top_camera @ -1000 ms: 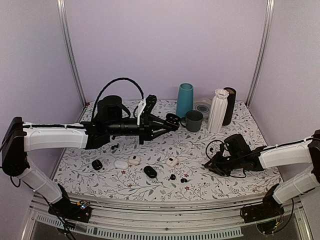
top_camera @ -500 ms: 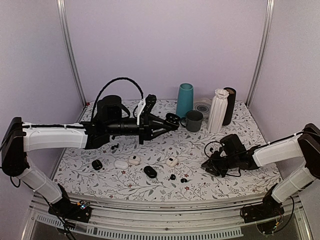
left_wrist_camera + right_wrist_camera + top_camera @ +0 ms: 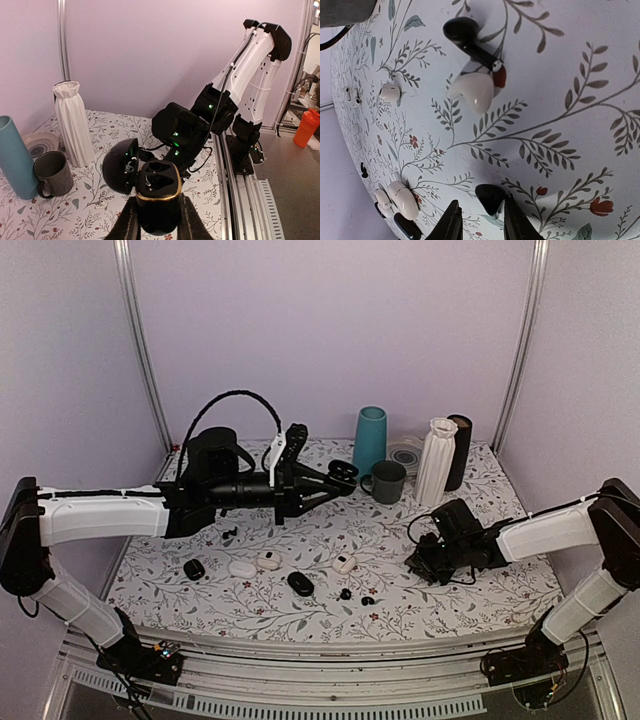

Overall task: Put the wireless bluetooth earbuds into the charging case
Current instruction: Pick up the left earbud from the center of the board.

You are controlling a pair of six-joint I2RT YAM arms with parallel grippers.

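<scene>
My left gripper (image 3: 335, 478) is shut on an open black charging case (image 3: 345, 471) with a gold rim, held above the back middle of the table. In the left wrist view the case (image 3: 159, 192) sits between my fingers, lid swung left, both wells empty. Two tiny black earbuds (image 3: 345, 593) (image 3: 368, 600) lie on the table near the front. My right gripper (image 3: 418, 563) is low over the table at the right. In the right wrist view its jaws (image 3: 481, 212) stand open around a black earbud (image 3: 489, 196) that rests against the right finger.
A teal cylinder (image 3: 369, 440), grey mug (image 3: 388, 481), white ribbed vase (image 3: 436, 460) and black cylinder (image 3: 460, 450) stand at the back. White cases (image 3: 243, 568) (image 3: 344, 563) and black cases (image 3: 194, 568) (image 3: 300, 583) lie front left. A black stemmed bud (image 3: 467, 37) and white bud (image 3: 472, 92) lie ahead of my right gripper.
My right gripper has slid a little back along the table. My left arm has barely moved, still holding the open case.
</scene>
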